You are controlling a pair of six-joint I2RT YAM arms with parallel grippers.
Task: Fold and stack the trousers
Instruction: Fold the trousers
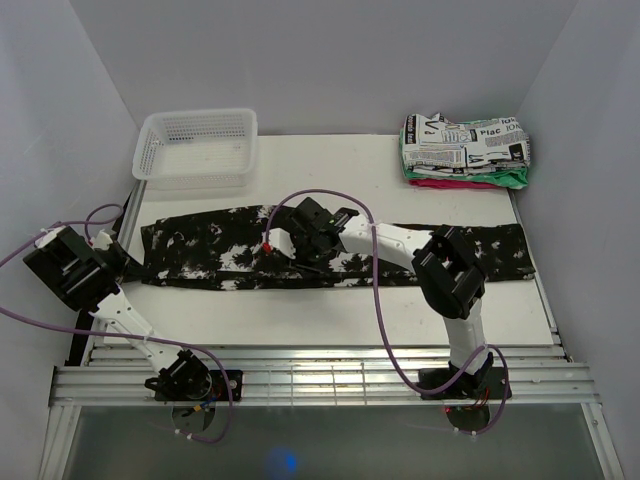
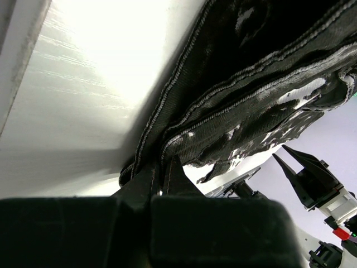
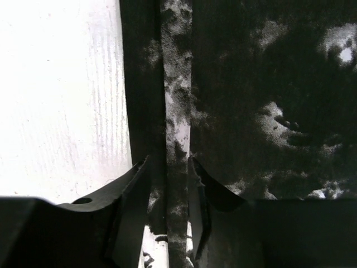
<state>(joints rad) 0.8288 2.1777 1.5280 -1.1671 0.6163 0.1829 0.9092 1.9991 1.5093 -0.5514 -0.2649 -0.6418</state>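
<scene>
Our left tool [image 2: 162, 171] is closed on the trousers [image 2: 262, 72], its two dark fingers pinched tight on the stitched edge at the left end of the garment. In the left wrist view the layers of cloth rise up and away from that grip. From above, that tool [image 1: 128, 258] sits at the far left of the counter [image 1: 300, 312], just at the end of the black, white-splotched cloth

Our right tool [image 3: 164, 167] has its fingers standing apart, one on each side of a pale mottled band of the trousers [image 3: 268, 111] that runs along the edge of the cloth, with bright counter [image 3: 61, 100] to the left of it. In the top view this tool [image 1: 272, 245] is down on the middle of the garment

The trousers [image 1: 200, 255] lie stretched long across the counter from left to right. Behind them at the far left stands a white basket [image 1: 195, 150], and at the far right corner rests a stack of folded cloths [image 1: 465, 150], newspaper print on top
</scene>
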